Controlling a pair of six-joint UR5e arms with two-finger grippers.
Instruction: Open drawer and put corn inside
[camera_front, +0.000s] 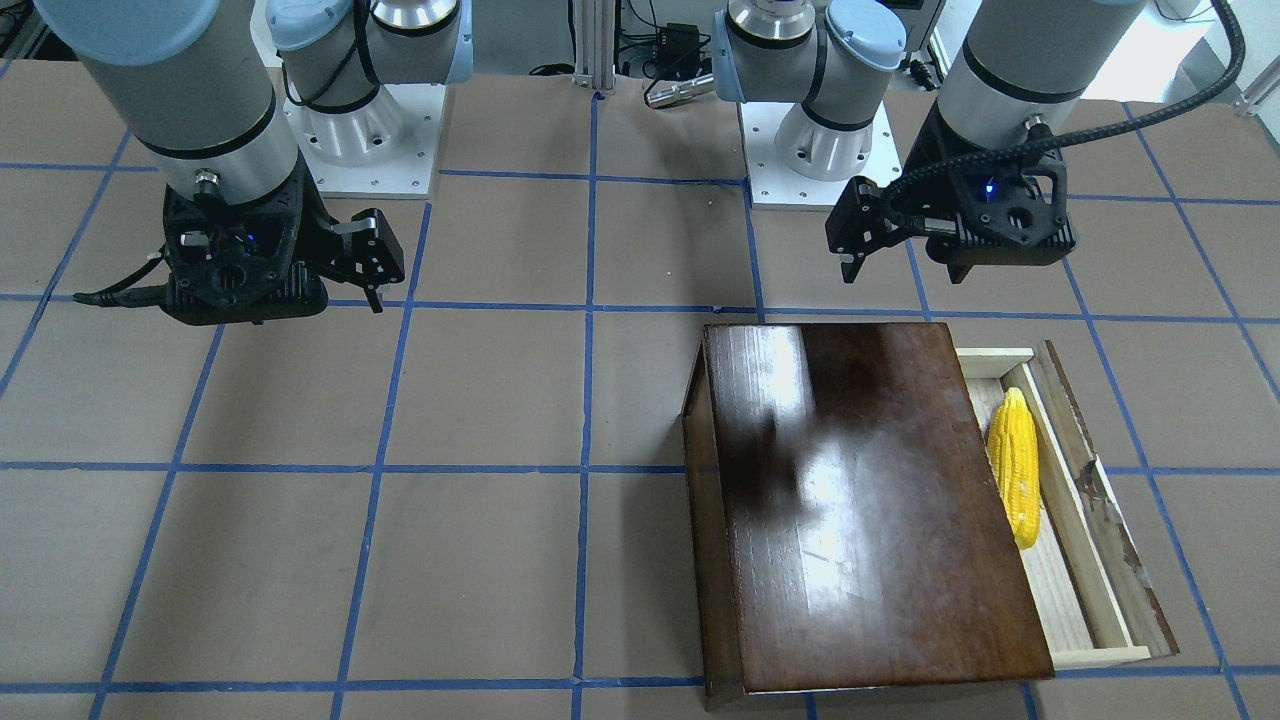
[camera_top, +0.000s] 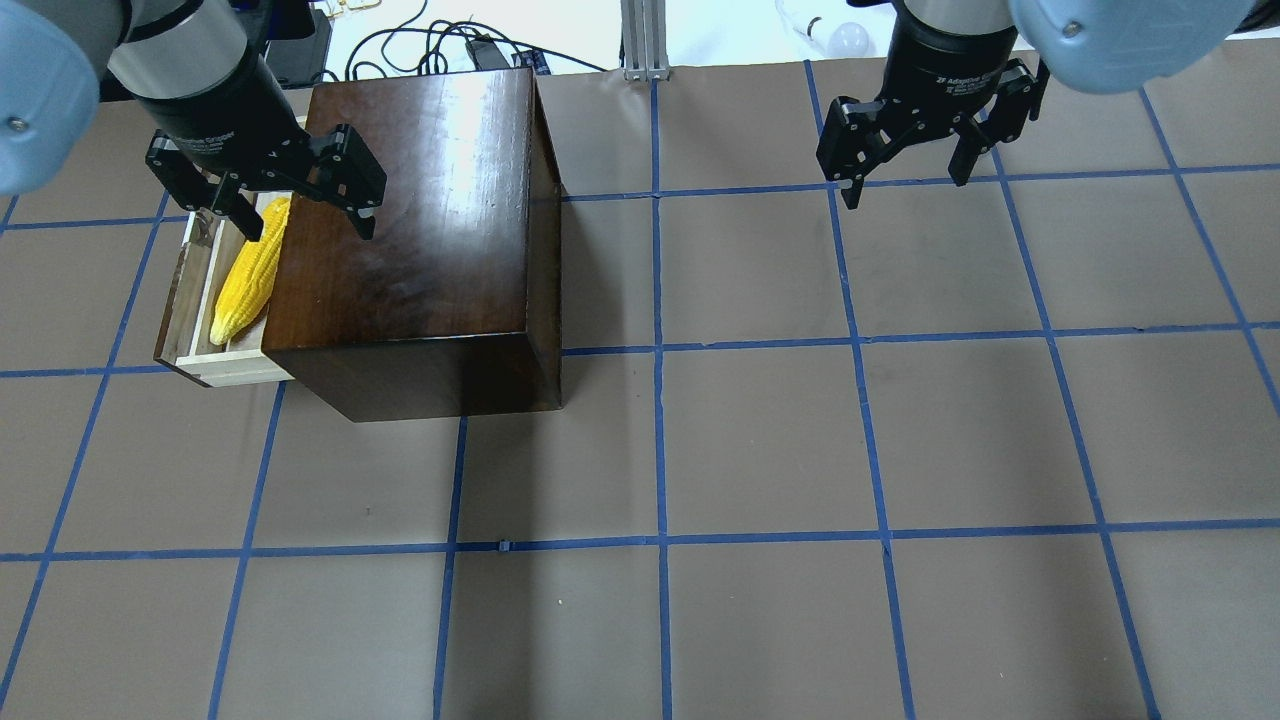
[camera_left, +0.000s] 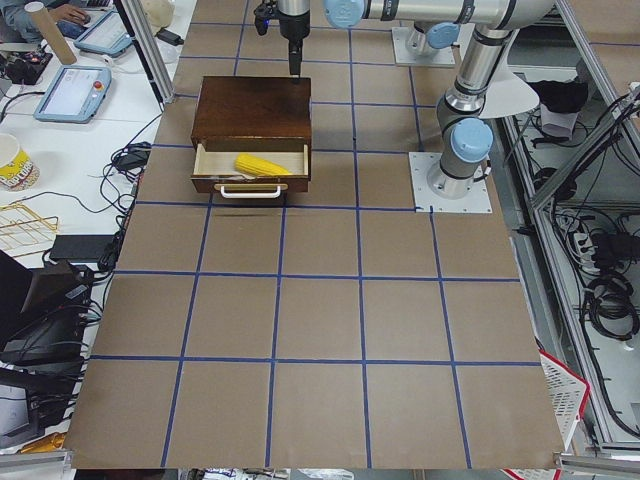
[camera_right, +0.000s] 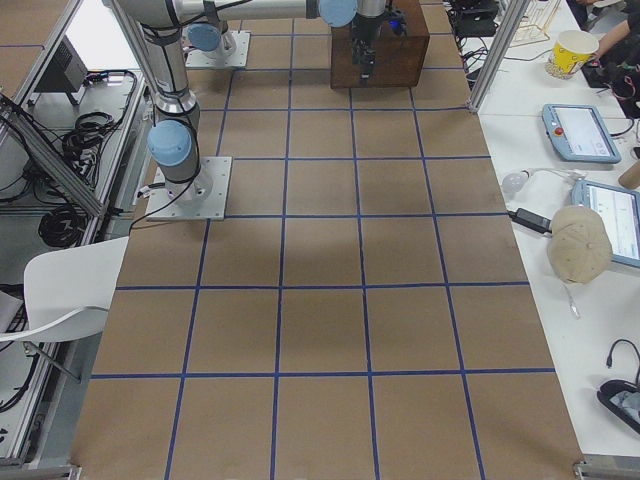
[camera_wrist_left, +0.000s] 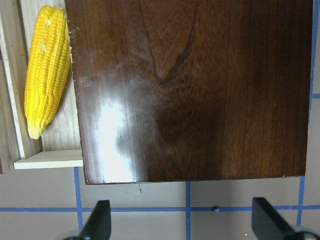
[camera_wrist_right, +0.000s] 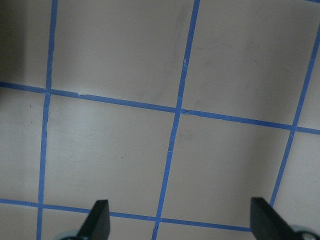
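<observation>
The corn (camera_top: 248, 272) lies lengthwise in the open drawer (camera_top: 222, 365), beside the cabinet (camera_top: 420, 220). It looks light, stiff and ridged, so any regrasp should pinch across its thick middle. The left hand (camera_top: 305, 225) hangs spread and empty above; the right hand (camera_top: 908, 188), well apart, is likewise spread.

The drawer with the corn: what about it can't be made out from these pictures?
- Back of the drawer: under the cabinet top, in every view.
- Thick end of the corn, overhead view: partly behind the left gripper.
- Exterior right view: the cabinet hides drawer and corn.
</observation>
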